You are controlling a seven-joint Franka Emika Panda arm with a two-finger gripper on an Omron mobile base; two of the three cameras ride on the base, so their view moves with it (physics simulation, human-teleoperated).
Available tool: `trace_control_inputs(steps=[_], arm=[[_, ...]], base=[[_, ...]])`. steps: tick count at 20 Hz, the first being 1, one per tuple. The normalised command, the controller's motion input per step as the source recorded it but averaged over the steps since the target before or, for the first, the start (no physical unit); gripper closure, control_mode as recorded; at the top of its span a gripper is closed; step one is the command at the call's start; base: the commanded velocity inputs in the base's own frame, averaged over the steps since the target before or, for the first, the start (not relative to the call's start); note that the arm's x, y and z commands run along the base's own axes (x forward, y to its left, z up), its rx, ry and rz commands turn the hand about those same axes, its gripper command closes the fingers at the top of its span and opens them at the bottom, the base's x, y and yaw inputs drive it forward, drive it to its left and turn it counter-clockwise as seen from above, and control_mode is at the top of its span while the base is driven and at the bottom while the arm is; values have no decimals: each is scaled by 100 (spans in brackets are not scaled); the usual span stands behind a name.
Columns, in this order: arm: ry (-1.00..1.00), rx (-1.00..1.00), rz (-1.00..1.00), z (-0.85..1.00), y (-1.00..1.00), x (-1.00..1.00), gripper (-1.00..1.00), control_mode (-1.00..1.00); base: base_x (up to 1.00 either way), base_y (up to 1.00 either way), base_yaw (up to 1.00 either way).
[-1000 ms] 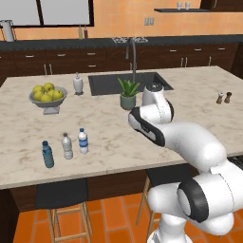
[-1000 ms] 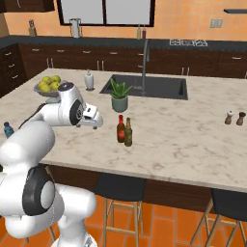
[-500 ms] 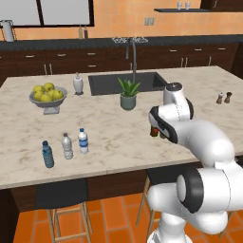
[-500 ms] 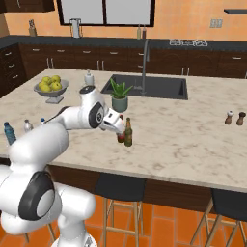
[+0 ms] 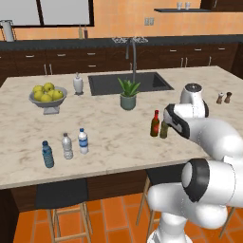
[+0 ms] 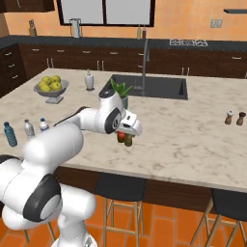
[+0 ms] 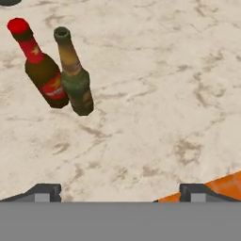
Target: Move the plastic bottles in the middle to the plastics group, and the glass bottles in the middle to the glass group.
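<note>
The red-brown glass bottle with a red top (image 7: 40, 70) and the olive-brown glass bottle (image 7: 75, 77) stand side by side on the marble island, upright and nearly touching. My gripper (image 7: 120, 193) hovers above and just to the near side of them, open, with nothing between its fingertips (image 7: 44, 192). From the base, the hand (image 5: 173, 121) sits right beside the olive bottle (image 5: 164, 129) and the red one (image 5: 155, 124). The labelled plastic bottle (image 5: 83, 141) stands by the grey-clear (image 5: 67, 146) and blue (image 5: 47, 154) bottles. Both tiny shakers stand far right.
A potted plant (image 5: 127, 94) stands behind the glass bottles, in front of the sink (image 5: 128, 81) and tap. A fruit bowl (image 5: 47, 96) and a white jar (image 5: 78, 84) are at the left. The island's front edge (image 5: 109, 168) is close below; stools stand under it.
The arm has moved a little to the right, and the hand now hangs by the two dark glass bottles. No bottle has moved.
</note>
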Motion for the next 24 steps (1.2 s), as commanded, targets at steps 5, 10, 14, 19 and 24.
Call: trace_control_inputs(steps=[5, 10, 14, 19, 24], arm=[[0, 7, 26, -6, 7, 4, -100, -100], [5, 0, 29, 0, 35, 37, -100, -100], [3, 0, 16, 0, 7, 66, -100, -100], [0, 9, 7, -3, -31, 52, -100, -100], [0, 5, 10, -8, -1, 21, -100, -100]], base=[[0, 0, 0], [0, 0, 0], [0, 0, 0], [0, 0, 0], [0, 0, 0]])
